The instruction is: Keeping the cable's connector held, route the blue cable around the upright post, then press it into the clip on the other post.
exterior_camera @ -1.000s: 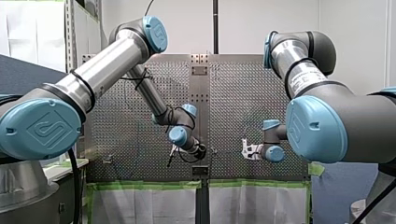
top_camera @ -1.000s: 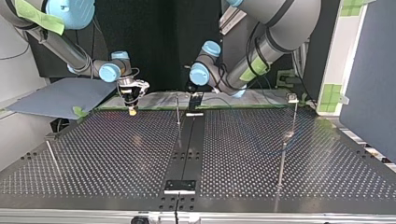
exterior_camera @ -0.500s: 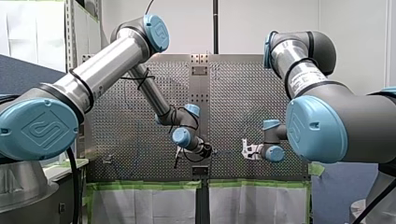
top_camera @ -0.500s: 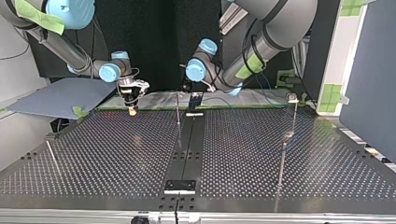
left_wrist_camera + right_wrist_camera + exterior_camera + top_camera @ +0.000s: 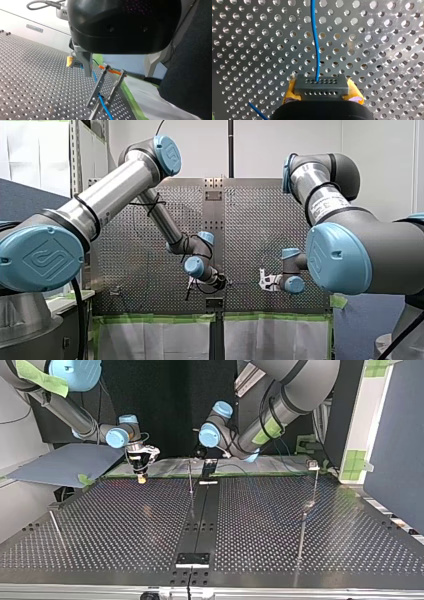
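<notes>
Two right gripper (image 5: pixel 322 85) fingers (image 5: pixel 289 93) hide the connector's (image 5: pixel 321 88) sides.

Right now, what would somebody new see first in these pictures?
The bright blue cable jumps out in the right wrist view. It runs over the holey panel from the grey connector gripped by my right tool. In the front view my two big arms fill the sides, my left arm at its left and my right arm at its right.
</notes>
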Controlling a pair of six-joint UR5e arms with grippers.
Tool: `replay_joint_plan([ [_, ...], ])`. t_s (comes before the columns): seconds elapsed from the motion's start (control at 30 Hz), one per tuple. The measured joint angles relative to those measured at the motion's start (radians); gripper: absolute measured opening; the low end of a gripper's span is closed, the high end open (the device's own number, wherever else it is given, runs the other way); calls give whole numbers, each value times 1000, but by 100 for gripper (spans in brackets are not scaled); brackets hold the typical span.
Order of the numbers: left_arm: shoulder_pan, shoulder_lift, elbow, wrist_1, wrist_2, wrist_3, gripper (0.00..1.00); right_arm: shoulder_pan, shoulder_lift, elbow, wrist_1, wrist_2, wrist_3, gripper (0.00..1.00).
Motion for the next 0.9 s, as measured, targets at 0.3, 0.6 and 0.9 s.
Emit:
replay_joint_plan([
  [0.3, -3, 64, -64, 0, -57, 39, 100, -1, 0, 0, 1, -1, 1, 0],
  [0.6, -11, 160, -160, 93, -102, -47, 100, -2, 0, 0, 1, -1, 1, 0],
  [0.9, -20, 248, -248, 181, -151, -135, 100, -2, 0, 0, -2, -3, 2, 0],
])
